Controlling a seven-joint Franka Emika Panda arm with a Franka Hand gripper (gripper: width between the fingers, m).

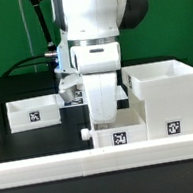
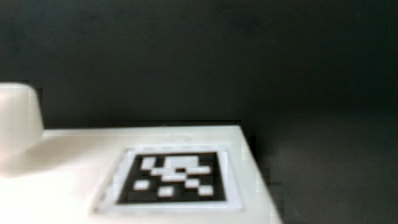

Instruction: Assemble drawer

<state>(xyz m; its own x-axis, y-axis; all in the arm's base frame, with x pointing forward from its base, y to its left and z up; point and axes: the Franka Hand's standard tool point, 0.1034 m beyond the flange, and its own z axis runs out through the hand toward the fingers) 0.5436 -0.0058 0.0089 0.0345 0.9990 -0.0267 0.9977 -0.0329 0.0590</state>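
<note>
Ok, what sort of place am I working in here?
Probably a robotics lab bench, not a home: a black tabletop before a plain green backdrop, a white drawer casing and tray each bearing a square printed tag, and a low white border rail along the front.

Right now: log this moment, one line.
casing upright | far tray apart | near tray beside casing | end effector by it, closed, likely on something

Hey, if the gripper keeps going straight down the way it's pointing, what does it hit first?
Most likely the middle tray: the gripper points down inside it, and the wrist view shows a tag on white plastic close ahead. The fingertips are hidden, so depth is uncertain.
</note>
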